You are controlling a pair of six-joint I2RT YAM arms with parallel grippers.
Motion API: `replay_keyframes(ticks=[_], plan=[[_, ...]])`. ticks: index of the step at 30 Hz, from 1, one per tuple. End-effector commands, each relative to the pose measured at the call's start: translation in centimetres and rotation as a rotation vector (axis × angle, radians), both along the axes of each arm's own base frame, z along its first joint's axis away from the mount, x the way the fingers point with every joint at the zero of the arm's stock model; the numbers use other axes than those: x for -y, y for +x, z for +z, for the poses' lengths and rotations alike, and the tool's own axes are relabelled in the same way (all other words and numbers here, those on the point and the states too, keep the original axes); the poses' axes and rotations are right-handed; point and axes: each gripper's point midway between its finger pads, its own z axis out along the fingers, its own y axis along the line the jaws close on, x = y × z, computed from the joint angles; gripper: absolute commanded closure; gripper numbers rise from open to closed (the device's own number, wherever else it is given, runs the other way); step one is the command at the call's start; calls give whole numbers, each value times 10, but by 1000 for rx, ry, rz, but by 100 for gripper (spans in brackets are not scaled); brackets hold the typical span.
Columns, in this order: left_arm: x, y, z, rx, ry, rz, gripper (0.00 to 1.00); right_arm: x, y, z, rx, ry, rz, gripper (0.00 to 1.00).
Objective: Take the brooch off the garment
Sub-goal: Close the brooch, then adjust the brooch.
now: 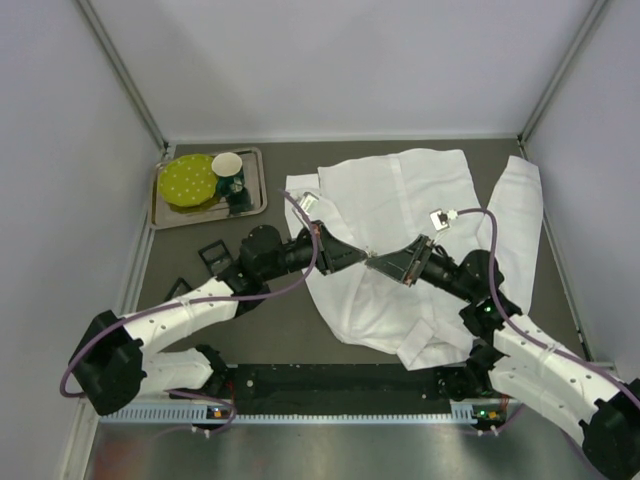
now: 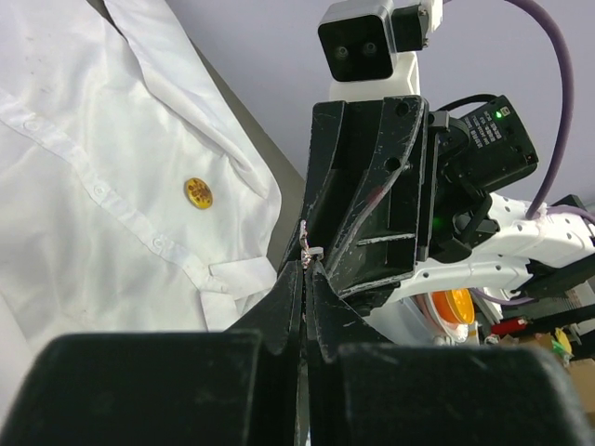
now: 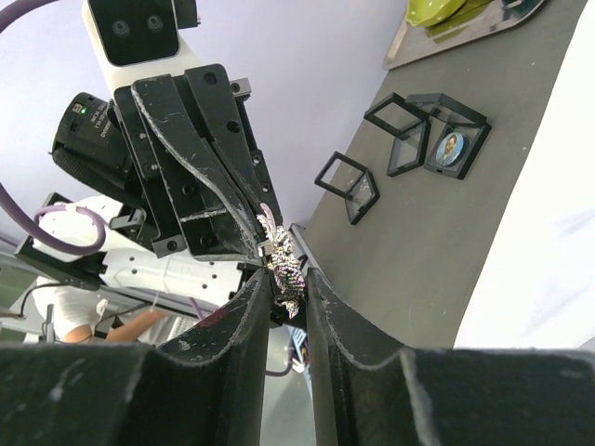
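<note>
Up close, the left gripper (image 2: 305, 269) has its jaws pressed fully together on one end of the brooch (image 3: 284, 268), a silvery, glittering piece held in the air, clear of the garment (image 1: 400, 200). The right gripper (image 3: 288, 290) meets it tip to tip, jaws a little apart with the brooch between them; whether they press it cannot be told. Beneath, the garment lies spread on the dark table (image 1: 280, 320), a round yellow badge (image 2: 197, 192) pinned on its front. Farther left stand small black frames (image 3: 409, 130), one showing a blue oval picture (image 3: 451, 147). At the back, a tray (image 1: 170, 216) holds a green plate (image 1: 188, 180) and a cup (image 1: 228, 172), its print too small to read.
</note>
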Motion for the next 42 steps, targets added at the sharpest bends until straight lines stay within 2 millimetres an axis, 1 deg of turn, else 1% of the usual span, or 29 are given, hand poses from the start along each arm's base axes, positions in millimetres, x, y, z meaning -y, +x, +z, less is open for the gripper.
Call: replay_keyframes(ticks=[1, 5, 7, 10, 11, 13, 14, 16, 17, 20, 21, 22, 23, 24, 26, 27, 28, 29, 30, 31, 32, 33, 34, 35, 36, 38, 39, 41, 42], plan=[[1, -7, 24, 48, -46, -23, 100, 6, 2, 12, 74, 13, -46, 76], [-1, -5, 23, 51, -46, -6, 100, 8, 1, 11, 70, 6, -52, 73], [-2, -5, 27, 60, -55, -1, 100, 8, 1, 12, 70, 5, -56, 73], [-2, -5, 27, 64, -55, 1, 100, 8, 0, 12, 69, 5, -49, 72], [-4, -4, 26, 68, -49, 12, 100, 8, -1, 13, 76, 9, -43, 64], [-6, -2, 26, 82, -39, 30, 100, 9, -4, 16, 89, 11, -43, 57], [-6, 0, 21, 77, -17, 36, 100, 10, -4, 17, 90, 9, -44, 49], [-8, 4, 20, 98, 13, 57, 100, 12, -7, 20, 102, -3, -47, 44], [-9, 6, 15, 90, 45, 67, 100, 14, -8, 22, 108, -7, -50, 39], [-14, 14, 13, 126, 104, 111, 100, 17, -9, 21, 105, -33, -61, 32], [-18, 15, 4, 123, 155, 120, 100, 17, -9, 20, 100, -44, -63, 31], [-20, 16, 2, 123, 177, 131, 100, 17, -7, 14, 93, -82, -64, 30], [-22, 21, 5, 127, 191, 157, 100, 16, -6, 10, 85, -111, -59, 30], [-26, 21, -3, 119, 233, 162, 100, 14, -5, 13, 95, -133, -50, 30], [-30, 24, 1, 129, 248, 186, 100, 9, -2, -5, 80, -224, -7, 30], [-31, 24, 2, 143, 257, 186, 100, 7, 0, 0, 92, -230, -2, 30], [-34, 23, 0, 145, 273, 185, 100, 7, 2, 1, 99, -242, -3, 30], [-35, 23, 2, 158, 281, 185, 100, 6, 7, -7, 64, -270, -10, 35], [-38, 24, 2, 194, 304, 189, 100, 7, 10, -8, 46, -280, -23, 38], [-42, 22, -1, 209, 336, 188, 100, 5, 15, 1, 10, -265, -41, 39], [-44, 22, 3, 245, 343, 185, 100, 7, 18, -7, -72, -286, -66, 39], [-48, 19, 0, 312, 383, 165, 100, 2, 24, 0, -114, -273, -64, 41], [-50, 19, -1, 354, 403, 157, 100, -3, 23, 4, -186, -232, -58, 47], [-54, 19, -2, 389, 426, 154, 100, -6, 24, 7, -221, -214, -54, 50], [-58, 20, -1, 471, 471, 140, 100, -12, 27, 11, -253, -199, -49, 51], [-62, 18, 1, 538, 524, 106, 100, -21, 26, 18, -301, -172, -31, 50], [-63, 17, 2, 611, 558, 82, 100, -26, 29, 22, -321, -165, -23, 50], [-64, 12, 2, 694, 588, 19, 100, -32, 27, 22, -404, -131, 0, 51], [-67, 11, 4, 770, 606, 8, 100, -35, 27, 20, -433, -116, 9, 52]])
